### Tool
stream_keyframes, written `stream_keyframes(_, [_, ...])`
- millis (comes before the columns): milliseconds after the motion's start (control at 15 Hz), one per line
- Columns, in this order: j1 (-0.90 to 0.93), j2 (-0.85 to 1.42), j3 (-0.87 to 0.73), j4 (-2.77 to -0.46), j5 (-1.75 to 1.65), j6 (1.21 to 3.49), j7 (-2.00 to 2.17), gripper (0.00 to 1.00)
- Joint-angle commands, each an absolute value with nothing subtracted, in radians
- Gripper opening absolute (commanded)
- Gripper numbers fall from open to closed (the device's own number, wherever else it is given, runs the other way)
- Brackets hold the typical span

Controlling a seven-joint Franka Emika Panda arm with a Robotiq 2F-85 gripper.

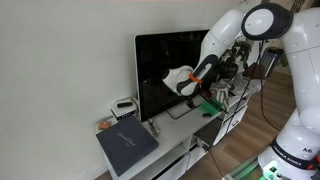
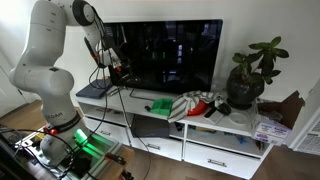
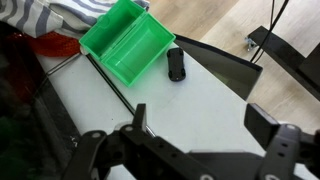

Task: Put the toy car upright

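Observation:
The open plastic box [image 3: 125, 45] is bright green and lies on the white TV cabinet top [image 3: 195, 100], its hollow side facing up and a small black toy car at its edge. It also shows in both exterior views [image 1: 207, 106] [image 2: 160, 106], in front of the black TV. My gripper [image 3: 200, 122] is open and empty. It hovers above the cabinet top a short way from the car, with both black fingers apart and nothing between them. In an exterior view the gripper [image 2: 118, 72] hangs above and to the side of the car.
The black TV [image 2: 165, 55] stands just behind the car. A striped cloth [image 3: 55, 18] and a red item [image 3: 50, 45] lie beside it. A potted plant [image 2: 245, 78] is at one end. A dark grey book [image 1: 127, 145] and a small white-and-black box [image 1: 125, 105] are at the other end. A thin foot of the TV rests on the top.

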State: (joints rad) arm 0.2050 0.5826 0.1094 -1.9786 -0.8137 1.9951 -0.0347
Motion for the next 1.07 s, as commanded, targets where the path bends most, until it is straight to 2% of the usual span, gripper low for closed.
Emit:
stream_keyframes(0, [0.221,0.592,0.104,-1.967,-0.825,1.964,-0.027,1.0])
stream_keyframes(1000, [0.268,0.74,0.096,-1.982,-0.847,1.894,0.12,1.0])
